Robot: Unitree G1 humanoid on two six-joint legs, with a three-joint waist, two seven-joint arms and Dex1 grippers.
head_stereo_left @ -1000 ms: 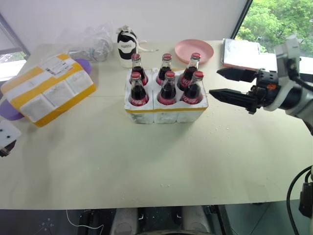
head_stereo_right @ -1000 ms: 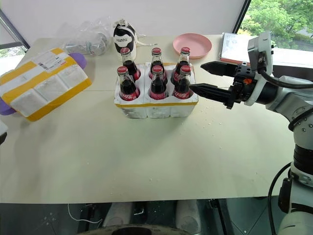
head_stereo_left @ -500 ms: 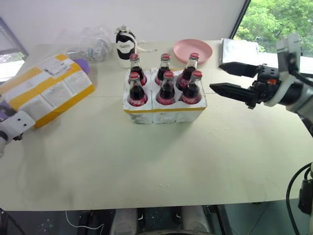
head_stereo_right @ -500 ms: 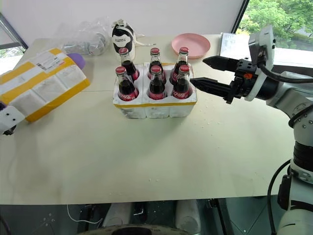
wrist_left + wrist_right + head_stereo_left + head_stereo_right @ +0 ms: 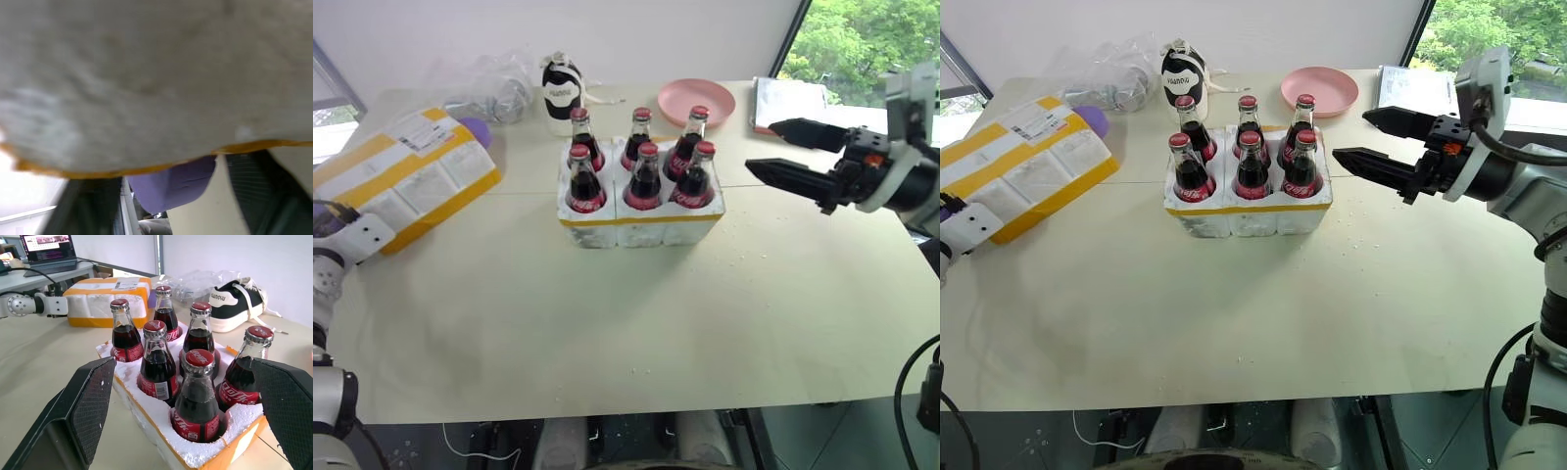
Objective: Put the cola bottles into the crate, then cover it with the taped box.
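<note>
All six cola bottles [image 5: 641, 171] stand upright in the wells of the crate [image 5: 641, 220], which sits mid-table [image 5: 636, 323] exactly as it did a second ago. The taped box [image 5: 406, 176] lies at the table's left end, tilted, partly over a purple object [image 5: 478, 129]. The left arm, barely at the picture's edge a second ago, now reaches in so that its white wrist sits at the box's near corner; the left claw [image 5: 948, 208] is hidden against the foam (whether it grips, I cannot tell). The right claw [image 5: 781, 154] hovers just right of the crate, fingers spread wide and empty, pulled slightly farther from the bottles than before. Behind the crate are a pink plate [image 5: 696, 101] and a black-and-white shoe [image 5: 238, 298].
</note>
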